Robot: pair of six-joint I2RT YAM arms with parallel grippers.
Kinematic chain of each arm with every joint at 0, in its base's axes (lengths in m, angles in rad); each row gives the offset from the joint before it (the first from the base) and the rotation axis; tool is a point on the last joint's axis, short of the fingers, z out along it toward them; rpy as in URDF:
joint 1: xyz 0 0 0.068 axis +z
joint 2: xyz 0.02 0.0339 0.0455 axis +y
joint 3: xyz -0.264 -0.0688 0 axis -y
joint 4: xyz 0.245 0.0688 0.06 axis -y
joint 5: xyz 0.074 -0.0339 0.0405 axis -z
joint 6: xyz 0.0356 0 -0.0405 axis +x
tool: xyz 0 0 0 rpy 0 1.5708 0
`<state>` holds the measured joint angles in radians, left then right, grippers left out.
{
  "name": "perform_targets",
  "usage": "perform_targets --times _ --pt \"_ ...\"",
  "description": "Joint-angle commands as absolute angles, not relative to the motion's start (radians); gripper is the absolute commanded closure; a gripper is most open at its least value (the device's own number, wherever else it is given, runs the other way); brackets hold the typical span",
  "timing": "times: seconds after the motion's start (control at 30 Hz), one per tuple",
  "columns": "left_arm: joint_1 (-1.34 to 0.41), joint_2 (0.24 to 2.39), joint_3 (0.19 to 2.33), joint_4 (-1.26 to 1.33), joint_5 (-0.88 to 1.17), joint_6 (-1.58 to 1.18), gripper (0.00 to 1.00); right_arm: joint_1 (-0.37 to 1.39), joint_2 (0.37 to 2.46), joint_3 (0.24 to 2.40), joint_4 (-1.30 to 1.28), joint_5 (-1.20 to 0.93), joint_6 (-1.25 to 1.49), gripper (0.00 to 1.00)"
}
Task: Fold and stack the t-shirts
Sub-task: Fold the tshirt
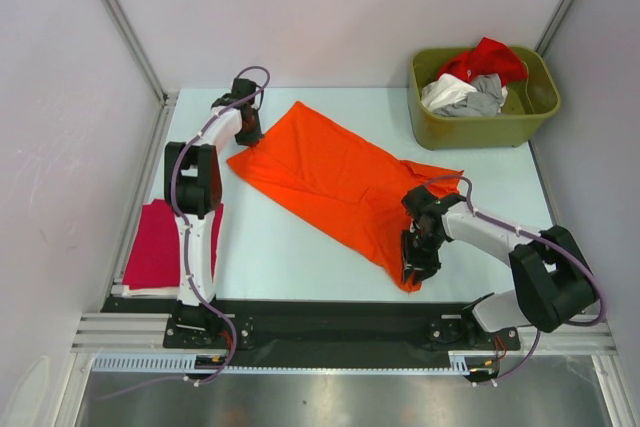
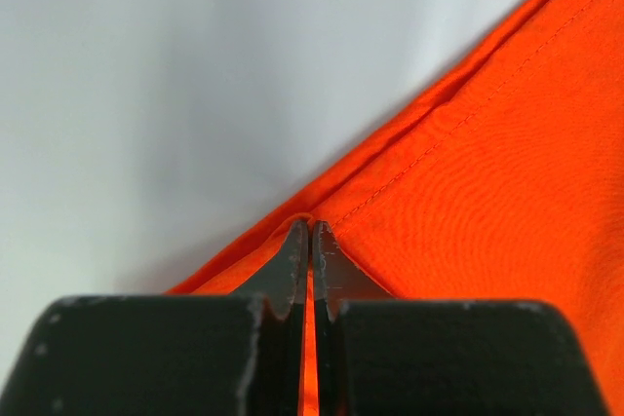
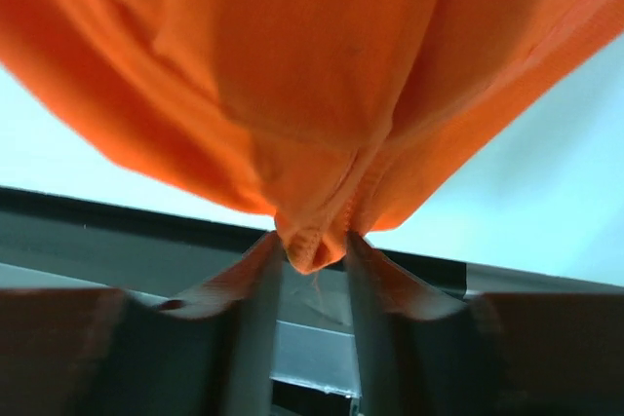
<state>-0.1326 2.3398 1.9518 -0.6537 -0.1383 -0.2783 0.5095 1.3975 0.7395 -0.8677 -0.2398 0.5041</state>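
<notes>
A large bright orange t-shirt [image 1: 335, 182] lies stretched diagonally across the table from far left to near right. My left gripper [image 1: 247, 134] is shut on its far-left corner; in the left wrist view the orange cloth [image 2: 468, 202] is pinched between the closed fingertips [image 2: 310, 241]. My right gripper [image 1: 415, 272] is closing on the near-right end; in the right wrist view a bunched hem of the orange t-shirt [image 3: 314, 241] sits between the fingers. A magenta-red t-shirt [image 1: 160, 244] lies folded at the left edge. Red [image 1: 487, 57], white [image 1: 446, 93] and grey [image 1: 480, 99] t-shirts sit in the bin.
An olive-green plastic bin [image 1: 480, 127] stands at the far right corner. A black strip and metal rail [image 1: 330, 322] run along the near edge by the arm bases. White walls enclose the table on the left, back and right.
</notes>
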Motion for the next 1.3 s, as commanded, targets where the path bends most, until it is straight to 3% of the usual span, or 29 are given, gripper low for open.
perform_targets --times 0.0,0.07,0.1,0.13,0.97,1.0,1.03,1.1,1.13,1.27 --pt "-0.133 2.269 1.953 -0.649 -0.143 -0.262 1.0 0.486 1.423 0.738 -0.833 -0.221 0.508 0.66" --pt "-0.132 2.27 1.956 -0.647 -0.14 -0.264 1.0 0.479 1.431 0.742 -0.838 -0.213 0.511 0.72" --pt "-0.132 2.27 1.959 -0.649 -0.14 -0.264 1.0 0.474 1.43 0.744 -0.839 -0.213 0.514 0.8" --pt "-0.124 2.276 1.974 -0.649 -0.137 -0.273 1.0 0.453 1.43 0.738 -0.863 -0.209 0.521 1.0" --pt "-0.089 2.391 2.1 -0.68 -0.097 -0.292 0.99 0.4 1.465 0.69 -0.876 -0.247 0.515 1.0" --pt "-0.089 2.39 2.1 -0.683 -0.107 -0.288 0.94 0.397 1.463 0.698 -0.879 -0.244 0.517 0.99" --pt "-0.089 2.388 2.102 -0.695 -0.115 -0.284 0.79 0.393 1.463 0.701 -0.88 -0.242 0.514 0.98" --pt "-0.089 2.379 2.102 -0.706 -0.138 -0.265 0.68 0.391 1.46 0.715 -0.893 -0.236 0.514 0.88" --pt "-0.087 2.362 2.1 -0.721 -0.153 -0.262 0.53 0.39 1.459 0.732 -0.896 -0.233 0.514 0.87" --pt "-0.08 2.267 2.065 -0.729 -0.196 -0.242 0.36 0.385 1.421 0.772 -0.926 -0.222 0.517 0.75"
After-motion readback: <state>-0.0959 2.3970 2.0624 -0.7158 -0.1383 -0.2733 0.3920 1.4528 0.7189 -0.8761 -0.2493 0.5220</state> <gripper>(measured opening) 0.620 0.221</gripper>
